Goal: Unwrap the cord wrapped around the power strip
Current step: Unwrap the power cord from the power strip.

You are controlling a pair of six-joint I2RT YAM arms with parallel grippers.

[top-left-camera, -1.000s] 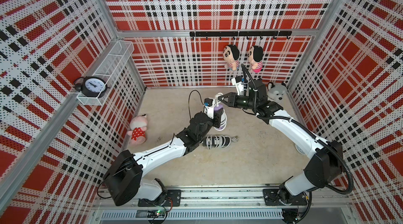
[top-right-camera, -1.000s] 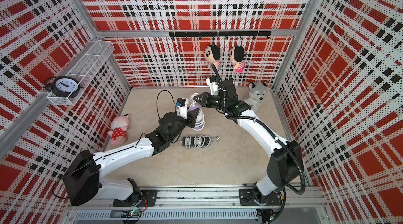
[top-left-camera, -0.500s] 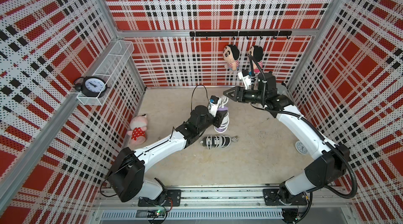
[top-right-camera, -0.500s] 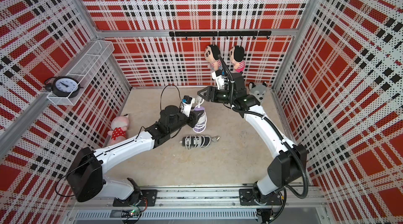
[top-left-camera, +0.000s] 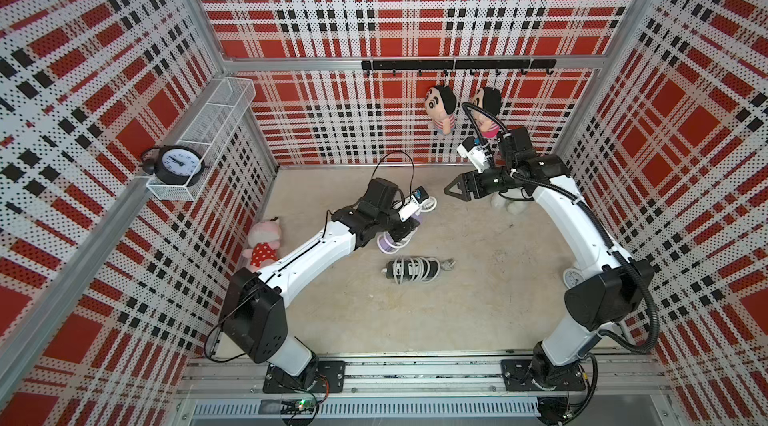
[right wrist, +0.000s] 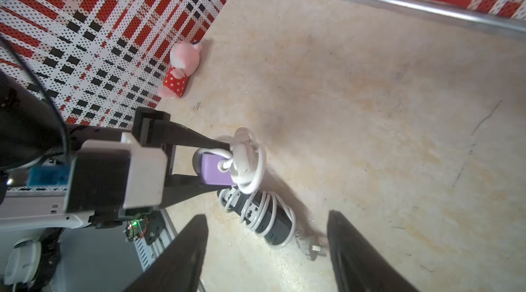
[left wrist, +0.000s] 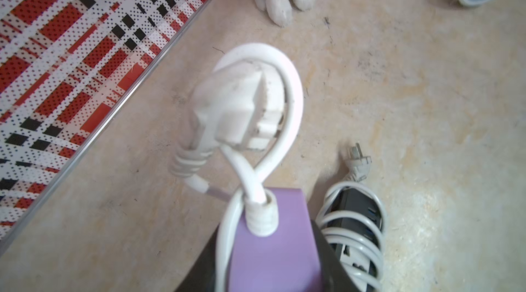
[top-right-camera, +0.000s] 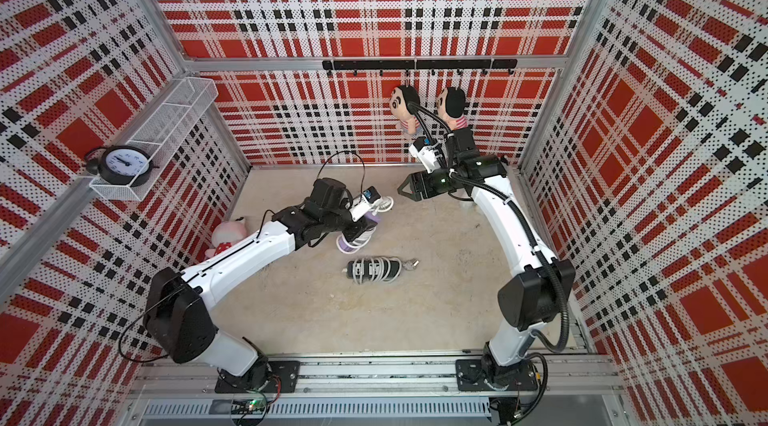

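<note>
My left gripper (top-left-camera: 402,233) is shut on a purple power strip (left wrist: 273,248), held off the floor near the middle back. Its white cord (left wrist: 296,100) loops past the strip's end, and the white plug (left wrist: 236,105) hangs free inside the loop. Turns of cord still circle the strip's body (top-right-camera: 353,242). My right gripper (top-left-camera: 451,191) hovers open and empty to the right of the loop, apart from it. In the right wrist view its fingers (right wrist: 193,236) stand wide, with the purple strip (right wrist: 213,171) beyond them.
A black power strip (top-left-camera: 413,270) wound in a light cord lies on the floor just in front of the purple one. A pink plush (top-left-camera: 266,241) sits at the left wall. A grey plush (top-left-camera: 511,204) and a white clock (top-left-camera: 571,278) are on the right. Two dolls (top-left-camera: 440,108) hang on the back wall.
My right gripper has opened, let go at the plug end of the cord and pulled back to the right. The left arm has lowered the purple strip slightly.
</note>
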